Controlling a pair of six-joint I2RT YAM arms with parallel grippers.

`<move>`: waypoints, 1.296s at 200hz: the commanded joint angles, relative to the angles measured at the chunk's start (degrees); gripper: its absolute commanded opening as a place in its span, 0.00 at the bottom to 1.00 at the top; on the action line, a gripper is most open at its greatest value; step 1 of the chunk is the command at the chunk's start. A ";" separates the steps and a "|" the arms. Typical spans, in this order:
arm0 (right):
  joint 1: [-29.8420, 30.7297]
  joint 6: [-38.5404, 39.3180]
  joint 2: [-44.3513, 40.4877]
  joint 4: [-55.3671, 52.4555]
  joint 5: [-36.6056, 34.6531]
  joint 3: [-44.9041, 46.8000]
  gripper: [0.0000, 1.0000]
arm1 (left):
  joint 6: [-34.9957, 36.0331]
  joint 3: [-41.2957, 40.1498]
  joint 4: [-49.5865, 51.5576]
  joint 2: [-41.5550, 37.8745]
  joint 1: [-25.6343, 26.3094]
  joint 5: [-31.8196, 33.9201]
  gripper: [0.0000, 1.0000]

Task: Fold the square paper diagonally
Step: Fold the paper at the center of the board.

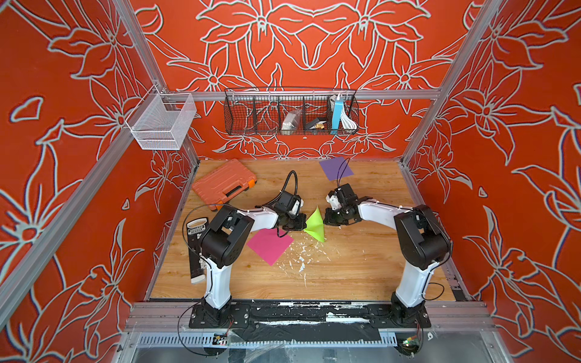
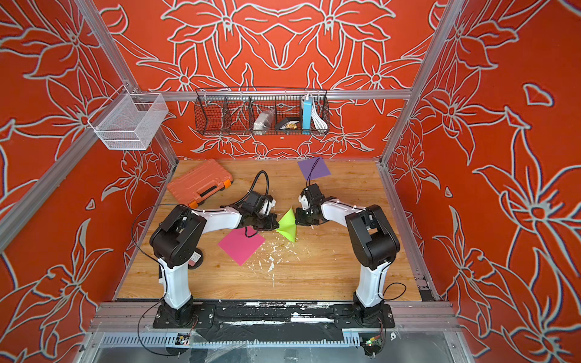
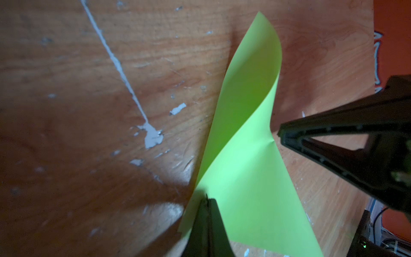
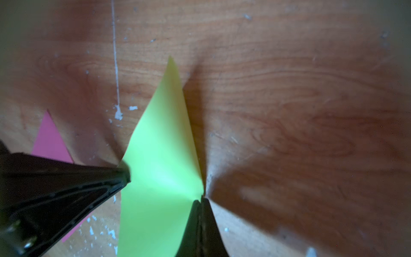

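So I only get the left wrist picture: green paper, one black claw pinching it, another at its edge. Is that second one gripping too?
Observer: Yes. The right wrist view shows the right end effector shut on the green paper.
Operator: Any other paper about?
Observer: A pink sheet lies flat on the robot's left of it.
Operator: Just that?
Observer: No, a purple sheet lies flat farther back.
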State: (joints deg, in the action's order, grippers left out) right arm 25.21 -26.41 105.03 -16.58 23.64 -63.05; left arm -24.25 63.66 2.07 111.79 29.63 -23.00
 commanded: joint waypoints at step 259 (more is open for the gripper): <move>-1.92 -5.71 11.90 2.78 -1.65 -7.91 0.00 | 1.25 0.85 3.56 1.50 0.39 1.69 0.00</move>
State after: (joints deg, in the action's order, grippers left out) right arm 24.47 -31.05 113.97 -12.38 26.48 -69.95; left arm -23.99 63.88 2.39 111.83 29.67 -22.98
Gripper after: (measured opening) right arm 0.042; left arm 0.049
